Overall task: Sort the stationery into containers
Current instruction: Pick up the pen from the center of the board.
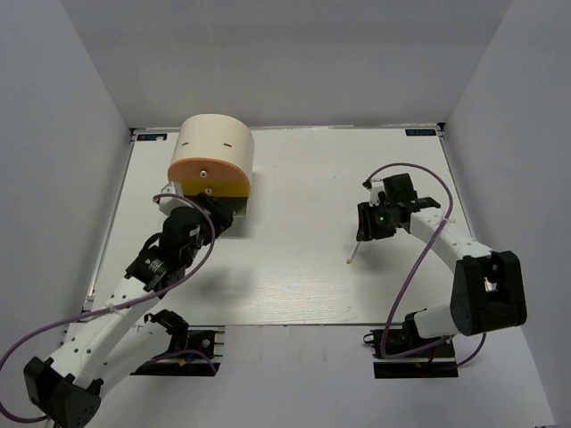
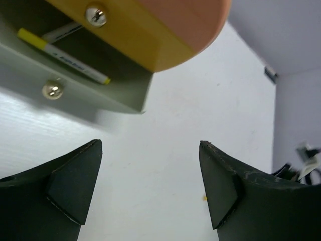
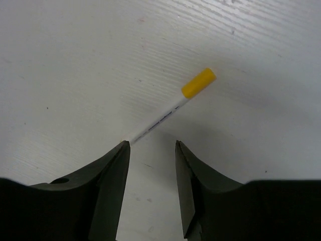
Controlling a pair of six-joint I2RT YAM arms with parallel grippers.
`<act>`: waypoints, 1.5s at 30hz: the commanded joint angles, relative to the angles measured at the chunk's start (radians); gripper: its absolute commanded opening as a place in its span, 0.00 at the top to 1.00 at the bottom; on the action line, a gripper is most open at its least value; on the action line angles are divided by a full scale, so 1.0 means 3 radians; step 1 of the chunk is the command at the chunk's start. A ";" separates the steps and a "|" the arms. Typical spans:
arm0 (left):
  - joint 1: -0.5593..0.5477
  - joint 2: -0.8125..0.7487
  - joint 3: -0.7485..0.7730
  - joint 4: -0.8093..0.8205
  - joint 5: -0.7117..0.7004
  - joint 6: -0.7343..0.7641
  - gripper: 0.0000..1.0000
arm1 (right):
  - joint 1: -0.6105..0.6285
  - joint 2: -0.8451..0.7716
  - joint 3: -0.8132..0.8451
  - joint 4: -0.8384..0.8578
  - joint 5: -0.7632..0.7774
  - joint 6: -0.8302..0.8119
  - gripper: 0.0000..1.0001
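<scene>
The cream half-cylinder organiser [image 1: 217, 141] stands at the back left, with an orange drawer [image 1: 207, 168] and a yellow drawer [image 1: 219, 187] shut. Below them a grey-green drawer [image 2: 125, 98] is pulled out, with a yellow-capped white pen [image 2: 65, 54] lying in it. My left gripper [image 1: 217, 212] is open and empty just in front of that drawer, over the bare table [image 2: 150, 143]. A thin white pen with a yellow cap [image 3: 170, 109] lies on the table; it also shows in the top view [image 1: 353, 254]. My right gripper [image 3: 150, 144] is open, with its left fingertip [image 3: 123, 150] at the pen's bare end.
White walls close in the table [image 1: 285, 285] on three sides. A small yellow speck [image 2: 204, 197] in the left wrist view is the cap of the pen by my right gripper. Purple cables loop beside both arms.
</scene>
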 commanded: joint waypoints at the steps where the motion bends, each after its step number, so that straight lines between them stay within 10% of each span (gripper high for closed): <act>1: -0.0017 -0.0337 -0.0155 -0.0253 0.0098 0.0376 0.12 | 0.0001 0.0086 0.0163 -0.0235 0.0239 0.0210 0.52; 12: -0.0047 -0.0410 -0.0232 -0.0591 0.0164 0.0376 0.11 | 0.0078 0.0561 0.0183 -0.0021 0.0469 0.0465 0.32; 29: -0.0047 -0.0813 -0.0462 -0.0928 0.0036 0.0187 0.11 | 0.0476 0.1160 0.0368 0.0026 0.1052 0.0583 0.62; 35: -0.0047 -0.1048 -0.0774 -0.0928 0.0163 -0.0176 0.11 | 0.0456 0.1084 0.0480 0.0102 0.0328 -0.0085 1.00; 45: -0.0047 -0.1284 -0.1229 -0.0898 0.0164 -0.0560 0.11 | 0.0634 0.1103 0.2190 -0.0342 -0.1778 -0.1717 1.00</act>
